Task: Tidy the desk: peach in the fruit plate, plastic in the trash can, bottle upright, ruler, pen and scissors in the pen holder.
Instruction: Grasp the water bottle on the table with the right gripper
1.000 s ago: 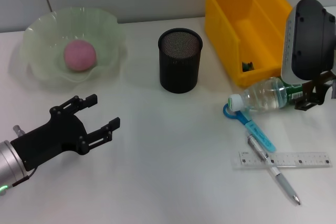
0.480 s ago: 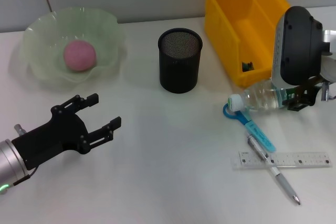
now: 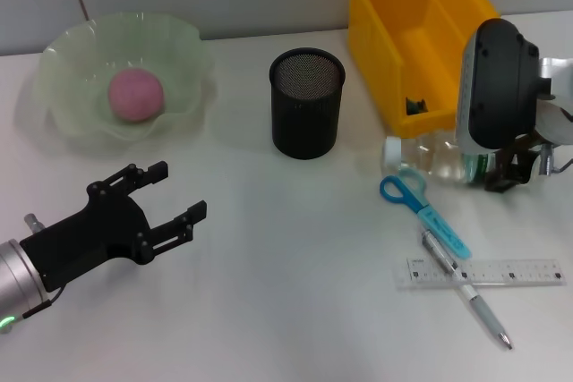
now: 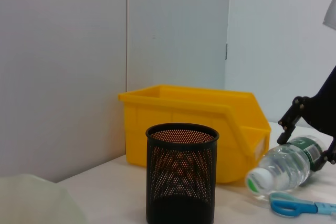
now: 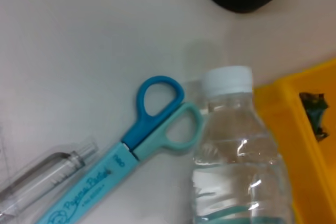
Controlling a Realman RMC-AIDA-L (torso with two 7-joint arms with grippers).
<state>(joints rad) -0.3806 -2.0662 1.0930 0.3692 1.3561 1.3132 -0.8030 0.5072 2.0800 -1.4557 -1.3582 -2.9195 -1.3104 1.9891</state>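
The bottle [image 3: 428, 155] is being gripped near its base by the clenched jaws of the right gripper [image 3: 503, 165], its capped end tilted down toward the counter [image 3: 286, 266] beside the yellow bin [image 3: 414, 42], just above the scissors [image 3: 423, 212]. The left gripper [image 3: 152, 207] is being held with jaws spread, below the fruit plate [image 3: 192, 69] containing the peach [image 3: 136, 94].

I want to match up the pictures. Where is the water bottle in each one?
Head view: the bottle is at the right, lifted at its base end by the right gripper, cap toward the pen holder.
Left wrist view: bottle at the lower right, tilted, cap end low.
Right wrist view: bottle fills the lower middle, white cap uppermost.
Shared landmark: the blue scissors beside the cap, in all three.
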